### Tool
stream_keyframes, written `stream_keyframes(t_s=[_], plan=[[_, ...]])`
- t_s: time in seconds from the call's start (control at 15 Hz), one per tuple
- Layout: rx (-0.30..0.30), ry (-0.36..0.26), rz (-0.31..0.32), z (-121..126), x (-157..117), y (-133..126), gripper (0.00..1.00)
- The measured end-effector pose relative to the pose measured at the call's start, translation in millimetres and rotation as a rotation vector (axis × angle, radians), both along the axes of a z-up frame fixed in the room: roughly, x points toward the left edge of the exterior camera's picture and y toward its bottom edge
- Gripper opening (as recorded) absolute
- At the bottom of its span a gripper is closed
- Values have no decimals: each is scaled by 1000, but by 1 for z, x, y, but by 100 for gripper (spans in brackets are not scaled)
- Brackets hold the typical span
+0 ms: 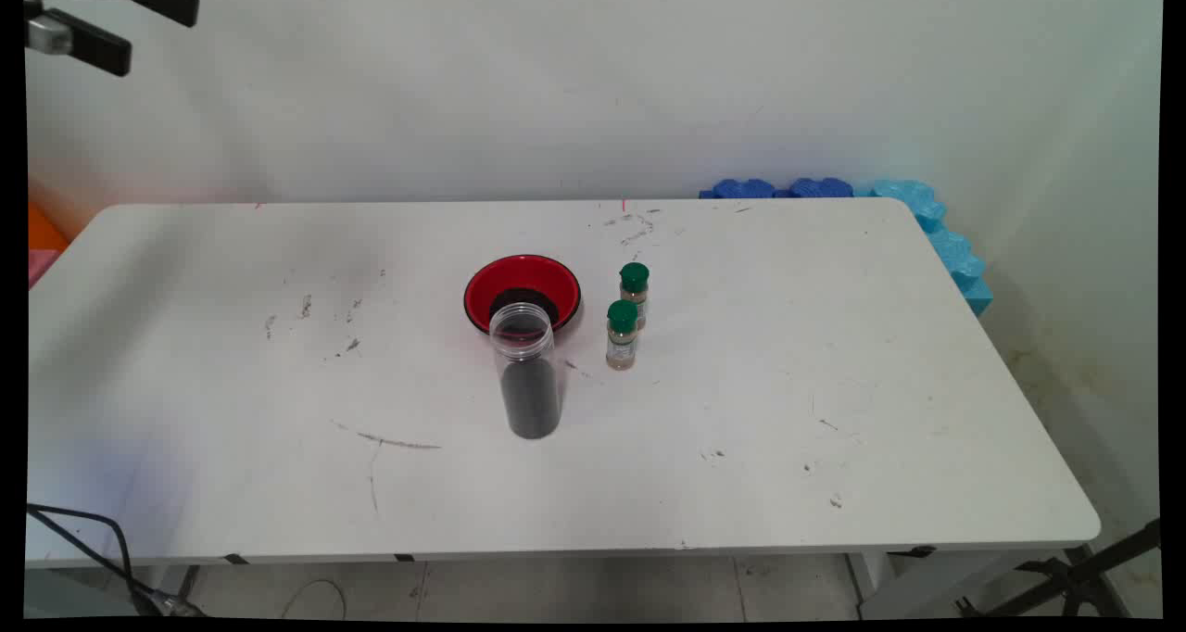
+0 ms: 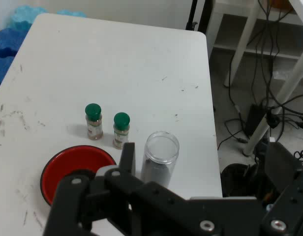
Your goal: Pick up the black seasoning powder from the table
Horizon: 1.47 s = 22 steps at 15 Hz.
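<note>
Hovering high over bench (image 1: 232,354) far-left corner: claw (image 1: 116,25), spread wide, gripping nothing. Standing mid-bench: clear jar (image 1: 529,372) near red bowl (image 1: 522,289), two green-capped spice bottles (image 1: 627,317) just beside.

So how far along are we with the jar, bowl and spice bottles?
Done: nothing that shows. The clear jar stands lidless, dark contents low inside, in front of the red bowl. In hand: nothing; the gripper hangs high, fingers open. Left: both green-capped bottles stand capped beside the bowl.
</note>
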State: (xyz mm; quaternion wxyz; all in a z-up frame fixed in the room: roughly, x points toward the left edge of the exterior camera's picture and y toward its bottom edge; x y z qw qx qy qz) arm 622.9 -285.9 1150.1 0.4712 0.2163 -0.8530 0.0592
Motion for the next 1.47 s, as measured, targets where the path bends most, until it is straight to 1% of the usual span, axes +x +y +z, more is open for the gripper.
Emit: stream_keyframes(t_s=[0.33, 0.47, 0.6, 0.73, 0.87, 1.0, 1.27, 1.47], plan=[[26, 52, 47, -20, -12, -12, 100], [12, 90, 45, -32, -21, -9, 100], [0, 103, 55, -46, -28, 1, 100], [-12, 93, 61, -66, -38, 14, 100], [-21, 73, 75, -91, -47, 28, 100], [-13, 47, 96, -117, -55, 35, 100], [11, 4, 123, -168, -63, 42, 100], [4, -11, 137, -195, -71, 45, 100]])
